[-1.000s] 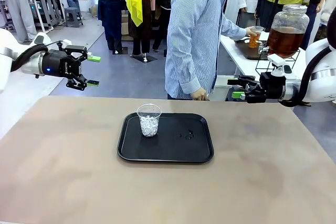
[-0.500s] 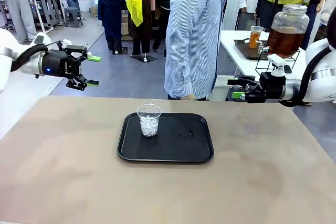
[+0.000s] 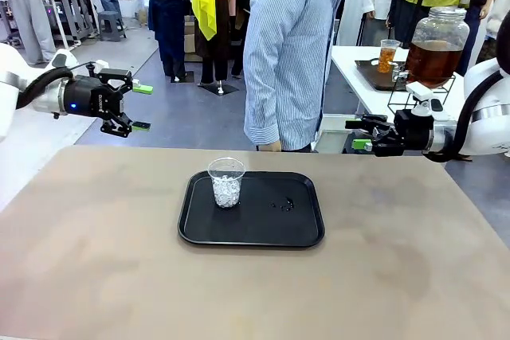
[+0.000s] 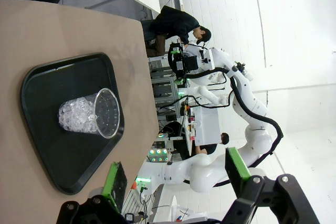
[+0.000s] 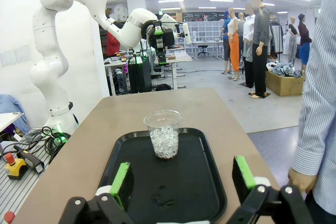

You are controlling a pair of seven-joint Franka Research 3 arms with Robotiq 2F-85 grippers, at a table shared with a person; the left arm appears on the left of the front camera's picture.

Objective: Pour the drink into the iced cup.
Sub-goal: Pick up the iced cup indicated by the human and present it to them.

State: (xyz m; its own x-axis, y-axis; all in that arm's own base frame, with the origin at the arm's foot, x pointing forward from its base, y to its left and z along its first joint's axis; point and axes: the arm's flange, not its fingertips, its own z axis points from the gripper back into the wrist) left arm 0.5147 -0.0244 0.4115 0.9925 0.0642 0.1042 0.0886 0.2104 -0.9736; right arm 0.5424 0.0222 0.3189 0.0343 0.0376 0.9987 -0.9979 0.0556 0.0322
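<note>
The iced cup (image 3: 226, 181), clear plastic with ice in its lower half, stands on the left part of a black tray (image 3: 299, 228) at mid-table. The drink, amber in a clear cup (image 3: 387, 55), rests on a side table behind, beside a large jar (image 3: 437, 45) of the same liquid. My left gripper (image 3: 142, 107) hovers open beyond the table's far left edge. At the far right my right gripper (image 3: 356, 134) hangs open too. Each wrist view has the iced cup (image 4: 89, 115) (image 5: 164, 135) ahead of open, empty fingers (image 4: 114, 179) (image 5: 122, 178).
A person in a striped shirt (image 3: 291, 45) stands at the far edge, one hand (image 3: 271, 146) low by the table. A few dark drops (image 3: 283, 205) lie on the tray. The side table (image 3: 366, 89) lies behind my right gripper.
The person has let go of the drink cup on the side table, drawn the arm back and shifted left. Both arms have stayed still.
</note>
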